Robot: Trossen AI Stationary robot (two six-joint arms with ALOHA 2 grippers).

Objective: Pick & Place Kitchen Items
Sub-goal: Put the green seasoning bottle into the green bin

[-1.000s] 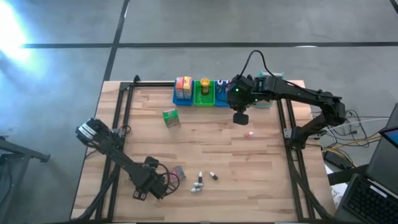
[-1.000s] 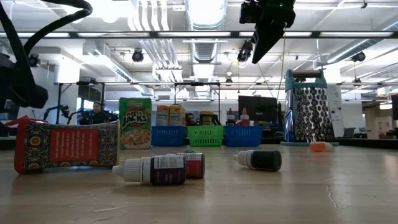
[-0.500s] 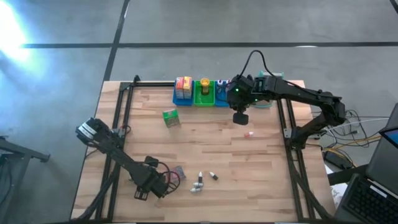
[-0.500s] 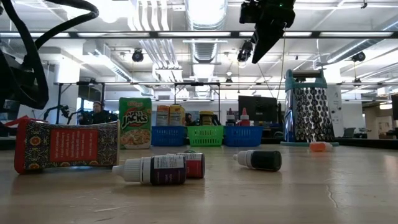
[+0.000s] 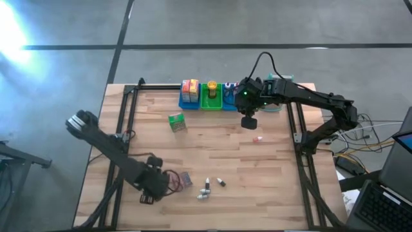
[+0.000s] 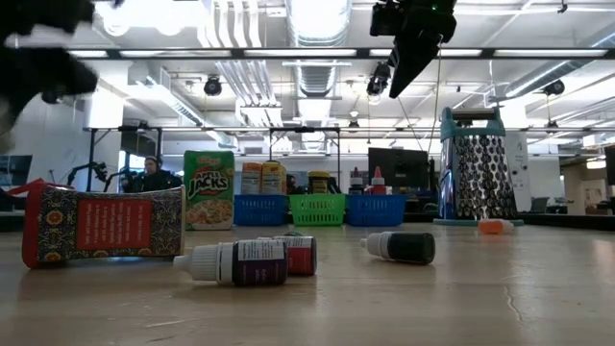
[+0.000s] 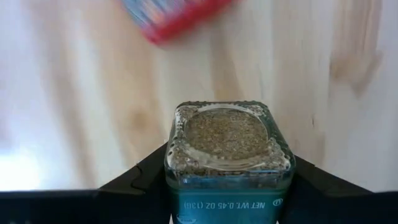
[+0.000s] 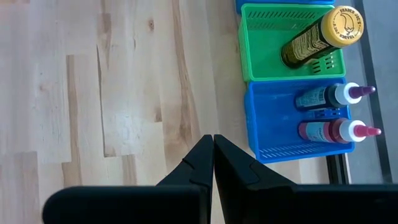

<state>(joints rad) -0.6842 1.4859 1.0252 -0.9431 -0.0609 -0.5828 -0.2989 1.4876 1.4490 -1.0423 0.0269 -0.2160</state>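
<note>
The left gripper (image 7: pixel 227 186) is pinching a spice jar (image 7: pixel 227 155) in its jaws above the counter (image 7: pixel 348 93), carrying it near the red packet (image 7: pixel 177 15). The right gripper (image 8: pixel 212 163), jaws pressed together, is waiting beside the green bin (image 8: pixel 261 62).

Grater with the teal handle (image 6: pixel 476 179) stands upright at the table's (image 5: pixel 212 154) far edge, right beside the row of blue bins (image 6: pixel 260 210) and the green bin (image 6: pixel 317 209).

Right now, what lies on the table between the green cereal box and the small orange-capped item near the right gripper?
Nothing: in the high view the stretch of wood between the green cereal box and the small orange-capped item is bare. The right gripper hangs above its far end.
</note>
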